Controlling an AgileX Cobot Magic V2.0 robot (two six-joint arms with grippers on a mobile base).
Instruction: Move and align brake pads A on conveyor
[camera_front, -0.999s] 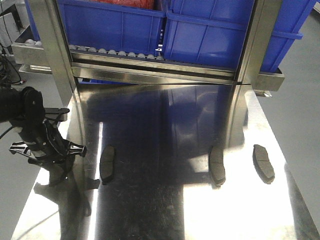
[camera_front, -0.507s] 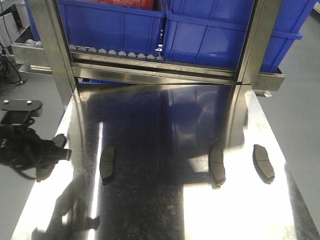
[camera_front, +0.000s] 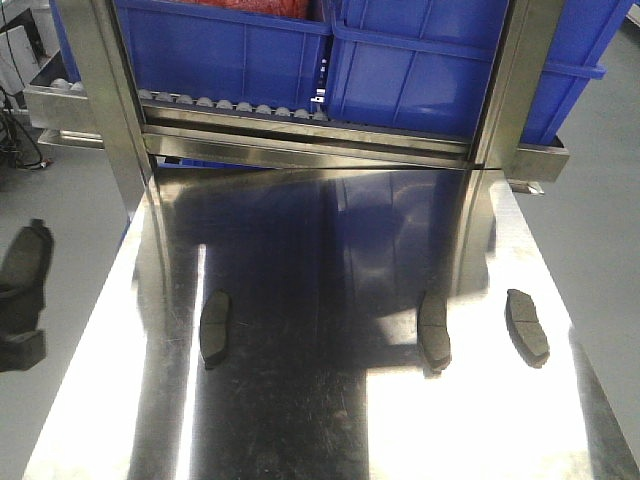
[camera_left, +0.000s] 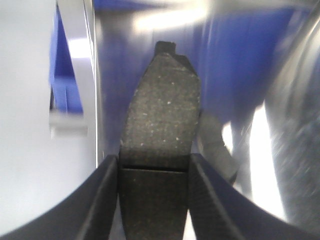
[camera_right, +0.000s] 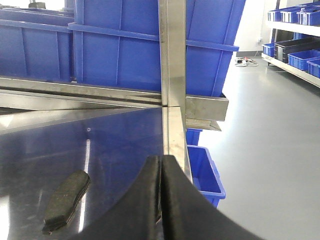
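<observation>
Three brake pads A lie on the shiny steel table: one at the left (camera_front: 215, 328), one right of centre (camera_front: 434, 332) and one at the right (camera_front: 527, 326). Another pad (camera_front: 24, 262) hangs off the table's left edge, gripped by my left gripper (camera_front: 22, 305). The left wrist view shows that pad (camera_left: 162, 110) clamped across its width between the fingers of the left gripper (camera_left: 154, 162), with another pad (camera_left: 216, 147) lying beyond it. My right gripper (camera_right: 161, 160) is shut and empty, over the table's right edge, with a pad (camera_right: 66, 194) to its left. The conveyor is the steel table.
The steel table (camera_front: 300, 420) ends at the back in a roller rack holding blue bins (camera_front: 230, 50). Two steel posts (camera_front: 110, 110) (camera_front: 500, 90) rise from it. A blue bin (camera_right: 205, 170) sits on the floor by the table's right side.
My left arm has swung left, off the table's left edge, carrying the pad with it. The three pads on the table have not moved.
</observation>
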